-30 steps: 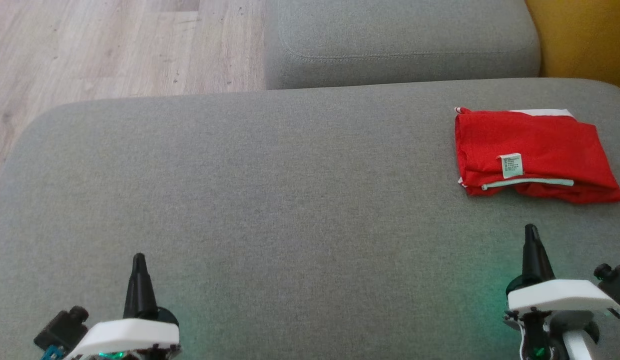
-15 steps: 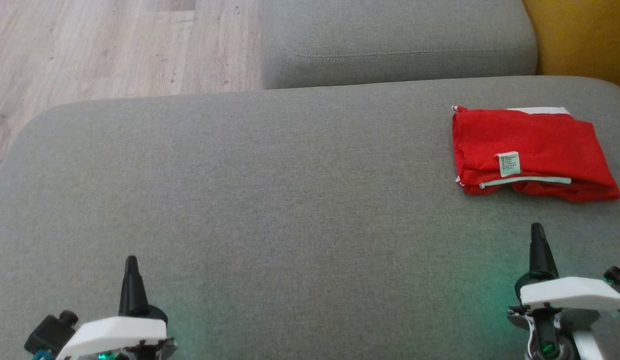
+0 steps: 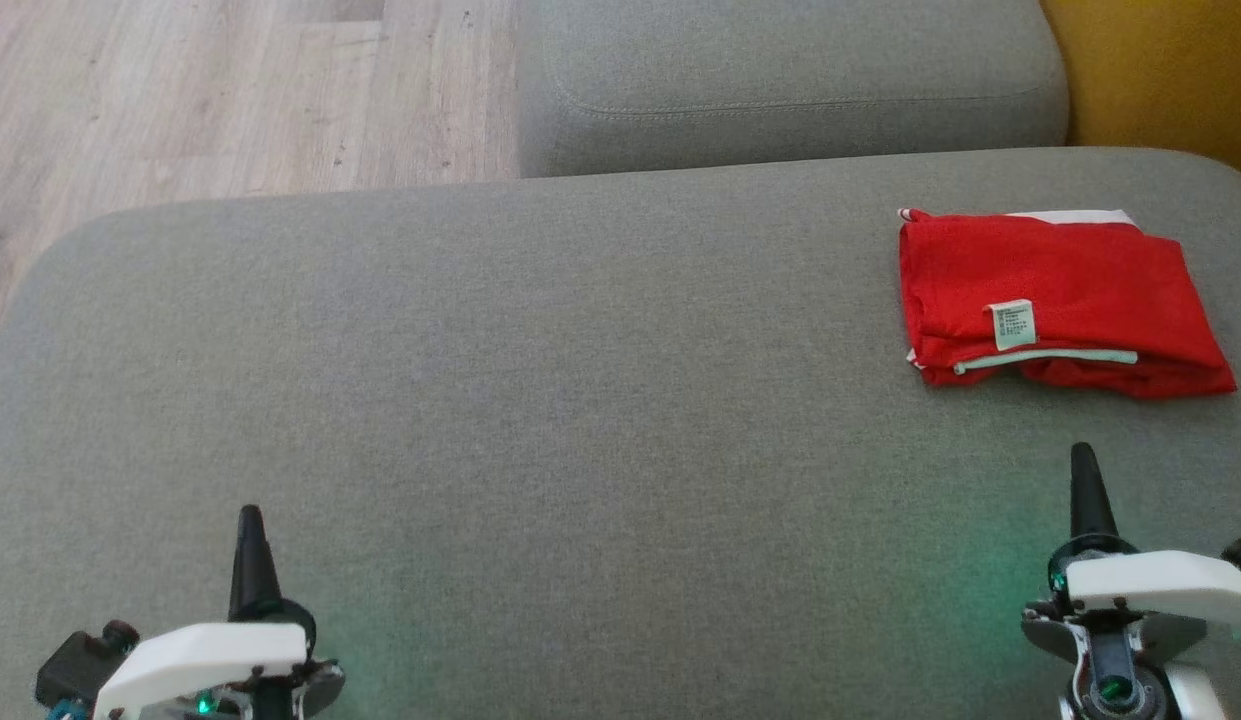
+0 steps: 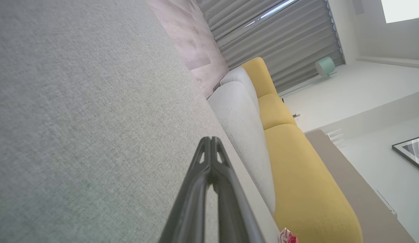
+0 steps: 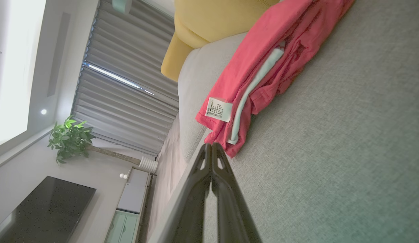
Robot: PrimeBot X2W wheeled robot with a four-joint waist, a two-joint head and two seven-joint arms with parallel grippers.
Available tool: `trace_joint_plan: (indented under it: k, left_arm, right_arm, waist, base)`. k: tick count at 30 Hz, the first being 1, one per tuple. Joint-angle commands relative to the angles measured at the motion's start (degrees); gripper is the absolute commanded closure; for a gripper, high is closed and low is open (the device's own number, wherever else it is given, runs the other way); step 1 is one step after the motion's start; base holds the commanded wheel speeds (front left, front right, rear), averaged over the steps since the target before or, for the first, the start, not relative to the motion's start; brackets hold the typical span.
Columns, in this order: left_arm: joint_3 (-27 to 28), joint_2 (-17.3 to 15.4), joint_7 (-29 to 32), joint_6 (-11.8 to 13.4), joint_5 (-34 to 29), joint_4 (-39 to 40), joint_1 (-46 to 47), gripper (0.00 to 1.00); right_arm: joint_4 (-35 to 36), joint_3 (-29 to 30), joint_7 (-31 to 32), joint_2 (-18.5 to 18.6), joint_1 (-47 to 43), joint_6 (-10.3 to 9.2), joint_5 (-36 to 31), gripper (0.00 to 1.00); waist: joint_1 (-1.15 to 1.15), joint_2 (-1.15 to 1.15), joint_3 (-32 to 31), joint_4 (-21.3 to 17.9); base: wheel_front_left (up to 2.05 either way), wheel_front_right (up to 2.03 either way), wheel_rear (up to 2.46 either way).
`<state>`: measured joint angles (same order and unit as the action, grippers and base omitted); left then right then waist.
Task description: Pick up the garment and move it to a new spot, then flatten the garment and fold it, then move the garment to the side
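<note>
The garment (image 3: 1055,300) is red, folded into a flat packet with a white label and a pale trim strip, lying at the far right of the grey cushion (image 3: 540,400). The right wrist view looks along it from the side as a red garment (image 5: 273,67). My right gripper (image 3: 1082,455) hovers shut and empty just in front of it, with its tips pressed together (image 5: 211,145). At the lower left my left gripper (image 3: 249,515) is shut too, holding nothing, far from the cloth; its closed tips (image 4: 211,139) point over bare cushion.
A second grey cushion (image 3: 790,85) lies behind the first one. A yellow cushion (image 3: 1160,80) sits at the far right corner. Wooden floor (image 3: 180,100) lies past the cushion's far left edge.
The head view has drifted, so everything shifts a little left and up. Both grippers sit at about the same height in the picture; the left one has slid slightly left, the right one slightly right.
</note>
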<state>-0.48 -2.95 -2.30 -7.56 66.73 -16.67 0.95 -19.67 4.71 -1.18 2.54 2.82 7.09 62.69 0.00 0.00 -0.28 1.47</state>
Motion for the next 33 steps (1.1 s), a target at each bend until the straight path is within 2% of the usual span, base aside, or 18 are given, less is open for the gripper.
trace_joint_plan:
  k: [1,33]
  left_arm:
    - [1.6,-0.7,0.4,0.0,1.1,2.0,3.1,1.00]
    - [4.8,-0.7,5.9,0.1,19.3,2.5,4.6,1.00]
  right_arm:
    - [2.3,-0.4,0.3,0.2,2.9,0.26,1.3,1.00]
    - [4.7,1.2,5.6,0.3,3.2,0.36,21.7,1.00]
  waist:
    - [0.00,0.00,0.0,0.0]
    - [0.00,0.00,0.3,-1.1]
  base:
    - [0.00,0.00,0.00]
    - [0.00,0.00,0.00]
